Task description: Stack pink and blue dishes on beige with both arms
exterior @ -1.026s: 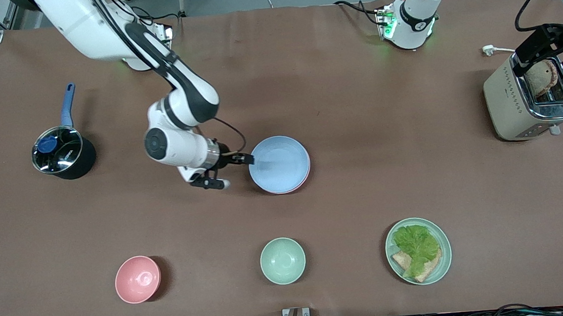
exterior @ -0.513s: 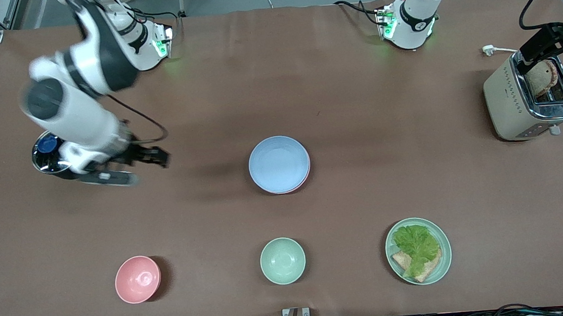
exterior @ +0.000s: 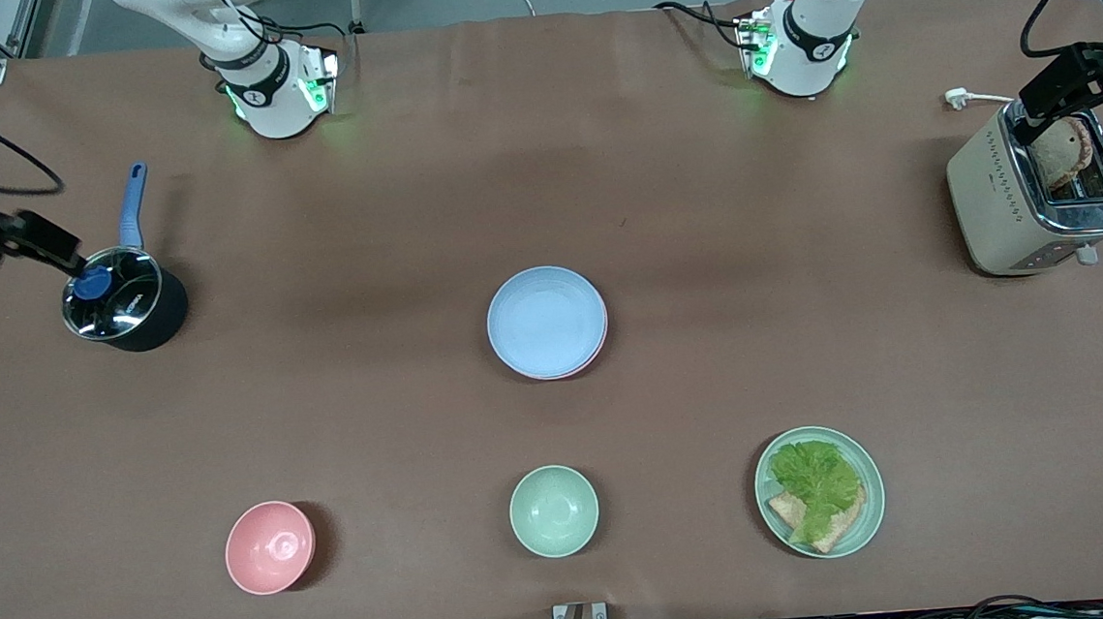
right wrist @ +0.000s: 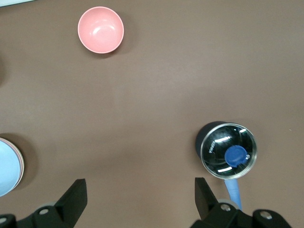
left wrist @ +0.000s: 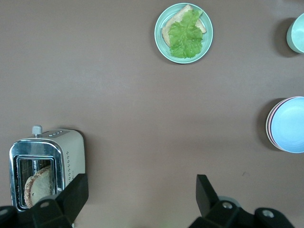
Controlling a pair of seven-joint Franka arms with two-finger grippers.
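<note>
With the blue plate [exterior: 546, 320] released onto the pink plate [exterior: 599, 345], the open-fingered right gripper [right wrist: 137, 197] is withdrawn toward nine o'clock above the saucepan [exterior: 122, 301], the left gripper [left wrist: 140, 197] is held spread over the toaster [exterior: 1038, 193], and stacking is judged complete.

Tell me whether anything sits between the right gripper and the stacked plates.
Nothing visible does. The right gripper is up beside the lidded pot, open; bare table runs from there to the blue plate atop the pink one.

Open table all round the plate stack [exterior: 547, 321]; nearest obstacle the mint-green bowl [exterior: 554, 510], well apart
</note>
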